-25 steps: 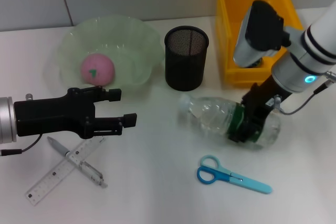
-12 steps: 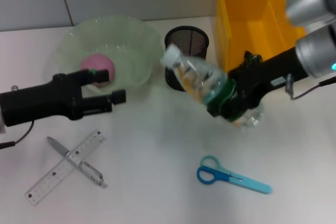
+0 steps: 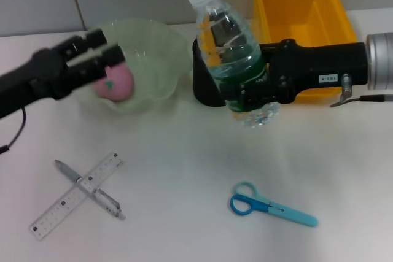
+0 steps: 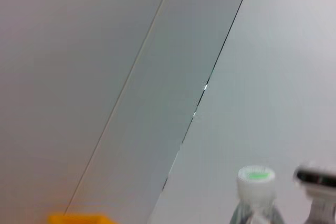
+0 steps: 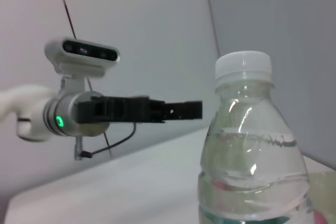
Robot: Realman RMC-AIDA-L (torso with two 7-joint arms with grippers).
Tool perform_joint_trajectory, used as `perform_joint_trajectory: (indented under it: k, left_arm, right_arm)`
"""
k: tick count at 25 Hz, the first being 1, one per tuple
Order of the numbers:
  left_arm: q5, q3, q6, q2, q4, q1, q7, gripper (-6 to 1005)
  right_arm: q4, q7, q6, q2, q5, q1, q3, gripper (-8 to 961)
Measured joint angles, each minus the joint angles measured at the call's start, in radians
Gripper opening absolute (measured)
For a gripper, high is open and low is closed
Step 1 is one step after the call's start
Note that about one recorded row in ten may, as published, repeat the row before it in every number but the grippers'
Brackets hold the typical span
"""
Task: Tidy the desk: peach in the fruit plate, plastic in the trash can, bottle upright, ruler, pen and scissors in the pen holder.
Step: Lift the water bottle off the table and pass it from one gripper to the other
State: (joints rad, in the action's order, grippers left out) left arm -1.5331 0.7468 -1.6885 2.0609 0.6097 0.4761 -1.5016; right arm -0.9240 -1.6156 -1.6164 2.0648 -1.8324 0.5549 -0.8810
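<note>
Your right gripper (image 3: 255, 90) is squeezed shut around the clear plastic water bottle with the green label and white cap (image 3: 230, 47). It grips the bottle low down, at the label. The bottle is up in the air, in front of the black mesh pen holder (image 3: 202, 87) and beside the yellow plastic bin (image 3: 301, 4). Its bottom does not look like it touches the white desk (image 3: 184, 170).

Here is the thing to watch. The long way of the bottle runs almost straight up and down, cap on top, leaning just a little. The arm comes in from the side, so the bottom points down at the desk. I think you only need to lower it straight down onto a bare spot and then let go. If it leans when you let go, it could tip over.

Your left gripper (image 3: 98, 50) is lifted over the pale green see-through fruit plate (image 3: 153, 41), near the pink peach (image 3: 116, 83) that lies in it. Its fingers are wide open and hold nothing.

The clear ruler (image 3: 73, 197) and the grey pen (image 3: 89, 188) lie crossed on the left side, nearer your left arm. The blue scissors (image 3: 270, 204) lie nearer your right arm.
</note>
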Motion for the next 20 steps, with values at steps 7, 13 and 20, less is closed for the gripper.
perform_joint_trajectory:
  k: [7, 13, 20]
  left_arm:
    - [0.094, 0.006, -0.048, 0.004, -0.067, 0.012, 0.029, 837]
    - [0.1, 0.029, -0.059, 0.007, -0.133, 0.039, 0.101, 837]
    - [0.095, 0.047, -0.054, 0.007, -0.166, 0.051, 0.153, 837]
  right_arm:
    - [0.18, 0.119, -0.001, 0.011, 0.067, 0.052, -0.006, 760]
    - [0.319, 0.194, -0.002, 0.012, 0.068, 0.116, -0.007, 764]
    - [0.378, 0.225, 0.018, 0.014, 0.069, 0.152, -0.037, 769]
